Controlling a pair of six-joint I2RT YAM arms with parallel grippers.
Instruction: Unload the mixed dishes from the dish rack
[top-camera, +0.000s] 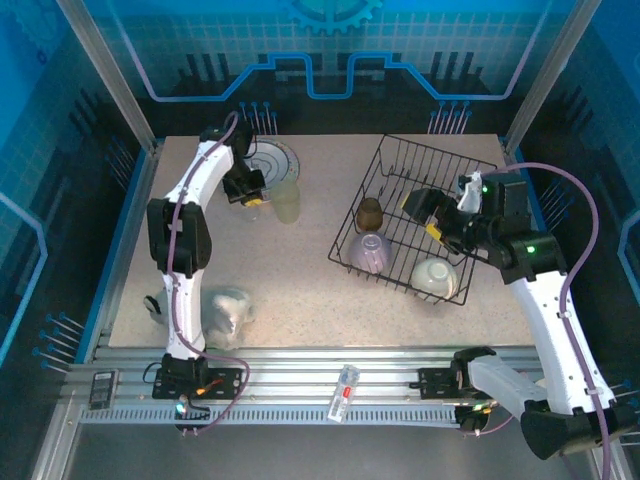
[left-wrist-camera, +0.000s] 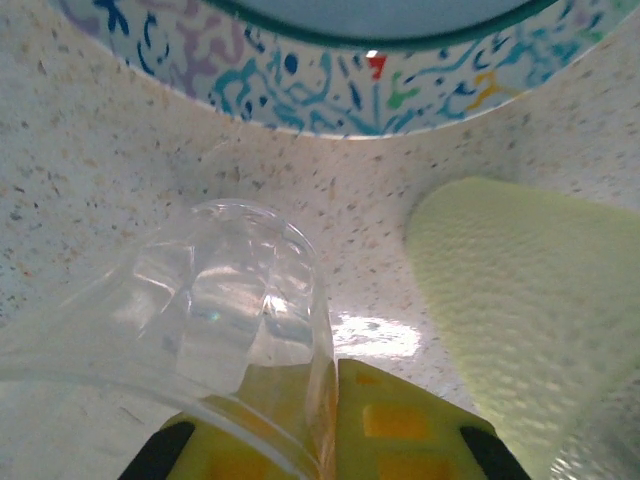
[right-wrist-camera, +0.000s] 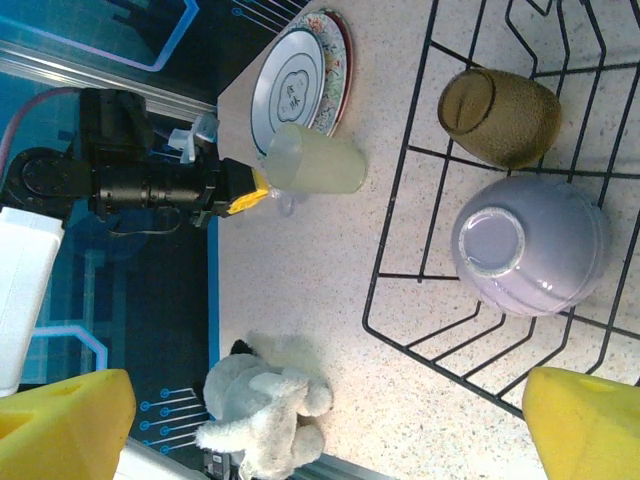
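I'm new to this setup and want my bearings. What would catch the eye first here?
The black wire dish rack sits askew on the right of the table, holding a brown cup, a lilac bowl and a white bowl, with the right claw open above it. At far left, the left claw pinches a clear cup beside a pale green cup and a patterned plate.

Cup (top-camera: 369, 213) behind bowl (top-camera: 368, 252) in dish rack (top-camera: 440, 152); plate (top-camera: 272, 160) well left.
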